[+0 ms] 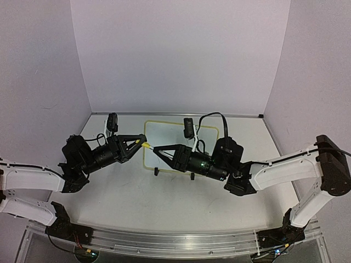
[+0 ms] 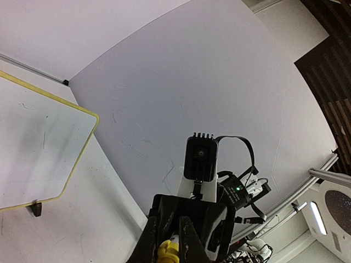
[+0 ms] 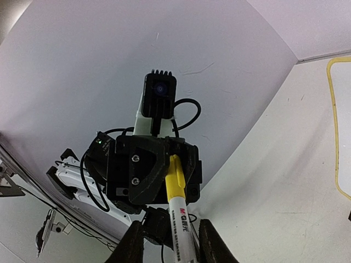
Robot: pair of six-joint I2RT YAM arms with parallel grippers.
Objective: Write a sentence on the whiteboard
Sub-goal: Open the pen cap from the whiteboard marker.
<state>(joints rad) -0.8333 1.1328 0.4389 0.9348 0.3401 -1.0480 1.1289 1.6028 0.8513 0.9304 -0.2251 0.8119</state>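
The whiteboard point(image 1: 171, 134) stands propped up at the table's middle, white with a pale yellow frame and black clip feet point(image 1: 156, 171). It also shows in the left wrist view point(image 2: 33, 148), with only a few faint marks on its face; no sentence can be made out. A marker point(image 3: 179, 216) with a white barrel and a yellow cap point(image 1: 146, 146) hangs between the two grippers over the board's left edge. My left gripper point(image 1: 139, 143) is shut on the cap point(image 2: 169, 252). My right gripper point(image 1: 156, 149) has a finger point(image 3: 133, 241) on each side of the barrel, with gaps.
Lilac walls close in the table on three sides. A metal strip point(image 1: 175, 114) runs along the far edge and an aluminium rail point(image 1: 175, 241) along the near edge. The board's yellow corner point(image 3: 330, 98) shows at the right of the right wrist view.
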